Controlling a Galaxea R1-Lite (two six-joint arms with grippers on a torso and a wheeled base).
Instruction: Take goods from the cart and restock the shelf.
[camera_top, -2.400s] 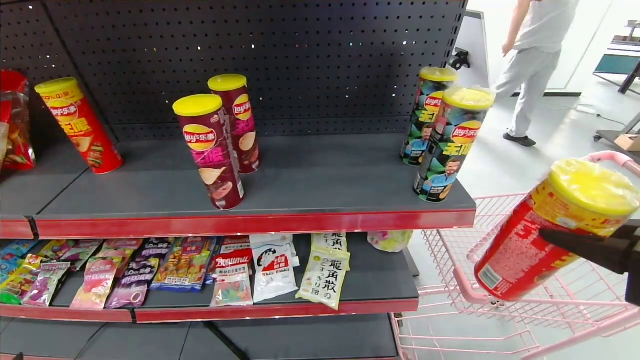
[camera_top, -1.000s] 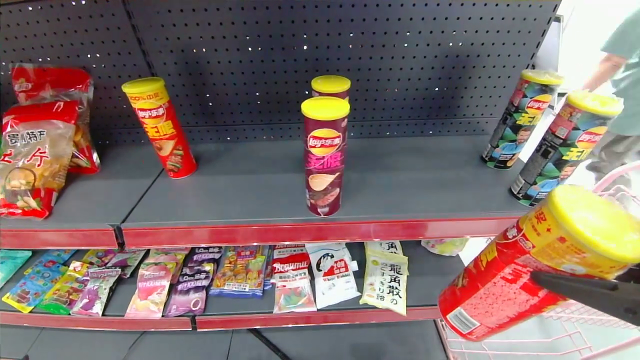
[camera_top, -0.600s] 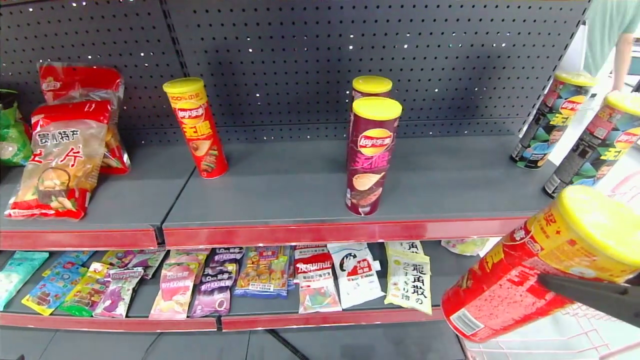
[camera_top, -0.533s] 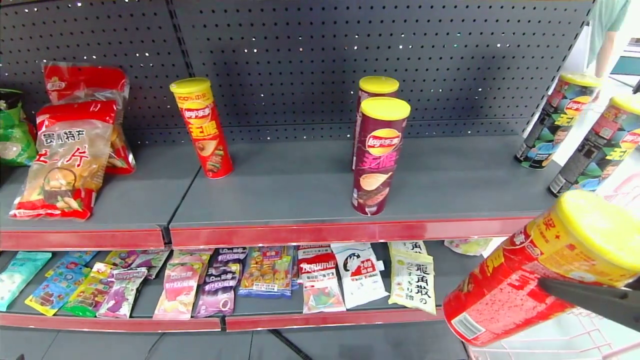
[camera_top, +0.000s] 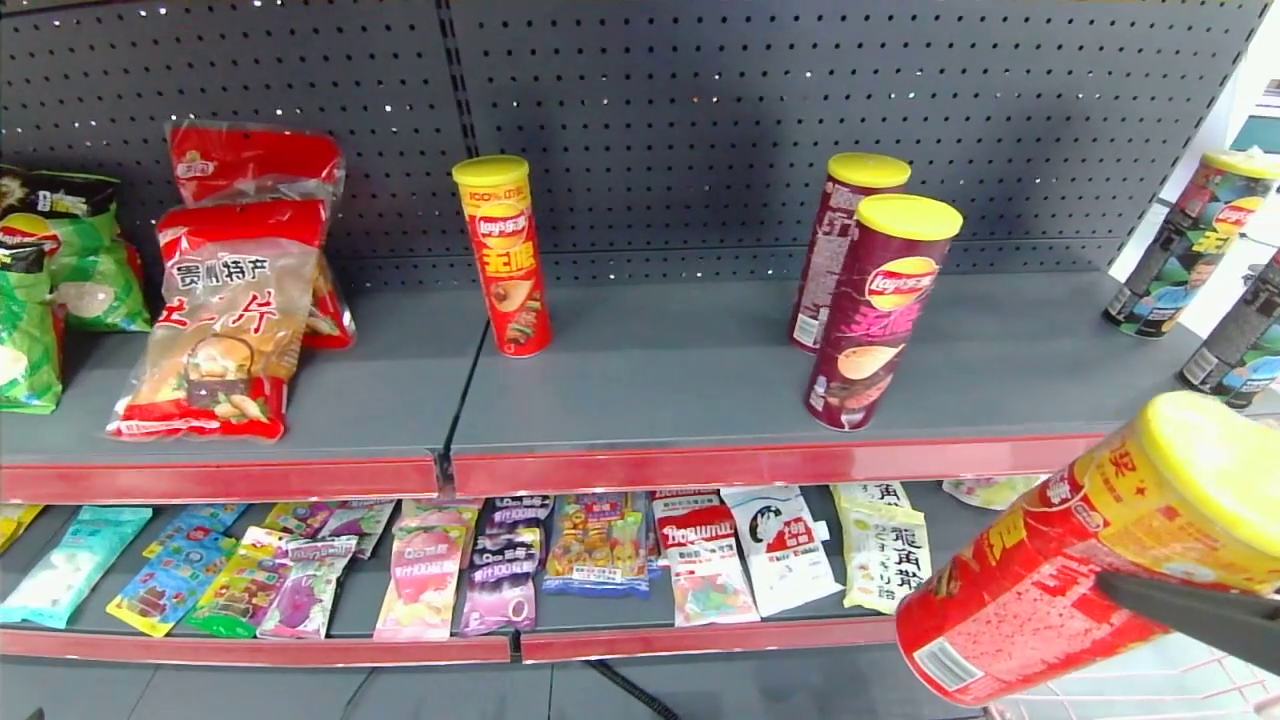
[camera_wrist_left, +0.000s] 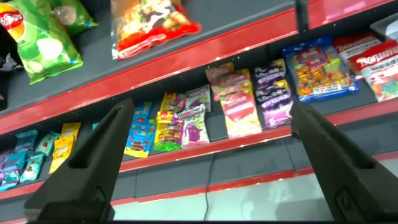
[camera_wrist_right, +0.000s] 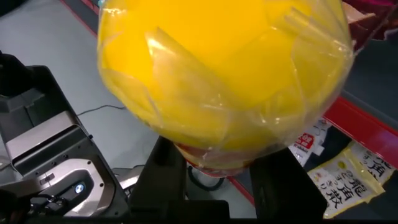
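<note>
My right gripper (camera_wrist_right: 221, 171) is shut on a red chip can (camera_top: 1040, 580) with a yellow lid (camera_wrist_right: 224, 68). In the head view the can hangs tilted at the lower right, in front of the shelf and below its upper board (camera_top: 700, 465), with one black finger (camera_top: 1190, 603) across it. On that board stand a matching red can (camera_top: 503, 255), two maroon cans (camera_top: 880, 310) and dark patterned cans (camera_top: 1180, 245) at the far right. My left gripper (camera_wrist_left: 210, 107) is open and holds nothing, low in front of the lower shelf.
Large snack bags (camera_top: 230, 320) and green bags (camera_top: 40, 290) fill the upper board's left end. Flat candy packets (camera_top: 500, 570) line the lower shelf. A corner of the pink cart (camera_top: 1180, 690) shows at the bottom right. Bare board lies between the red and maroon cans.
The head view has swung left, so the shelf goods sit farther right in the picture and the cart has slid out. The red can stays in my right gripper.
</note>
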